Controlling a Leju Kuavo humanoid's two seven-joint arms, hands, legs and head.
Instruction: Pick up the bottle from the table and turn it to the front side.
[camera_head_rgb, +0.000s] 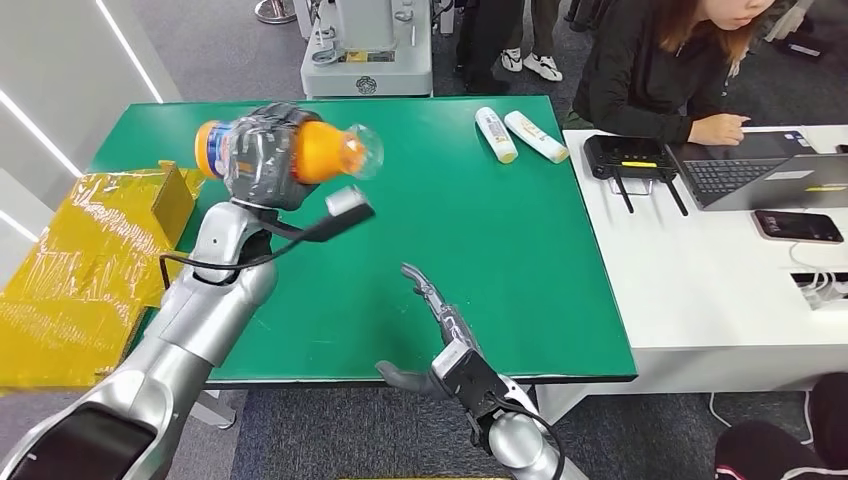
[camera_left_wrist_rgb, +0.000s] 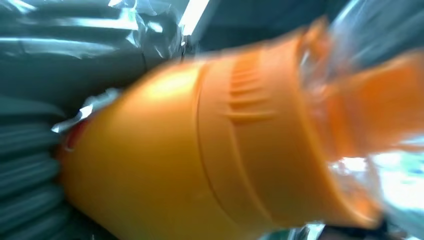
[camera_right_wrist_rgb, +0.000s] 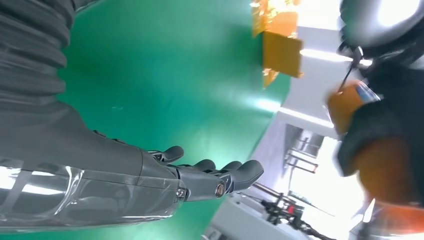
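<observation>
Fingers of the left hand were wrapped around the bottle, grasping it lifted clear above the green tabletop. That orange bottle lay roughly on its side in the grip, its blue-labelled end toward the far-left corner and its clear end pointing toward the middle of the tabletop. In the left wrist view the bottle appeared blurred, pressed close against the hand's grey ribbed cover. The silver left arm rose steeply from the near-left edge, bent upward at the wrist.

The right hand hovered high over the near edge of the tabletop, released, its fingers stretched out nearly straight and holding nothing, thumb out to the side.

Most of the green surface between the two hands and toward the far edge lay open. Two white bottles rested side by side near the far-right corner. Yellow wrapped boxes stood just beside the left edge. A white desk butted against the right side, carrying a laptop, a black router and a phone; a person sat at it, one hand on the laptop. Grey floor and a machine base lay beyond the far edge.
</observation>
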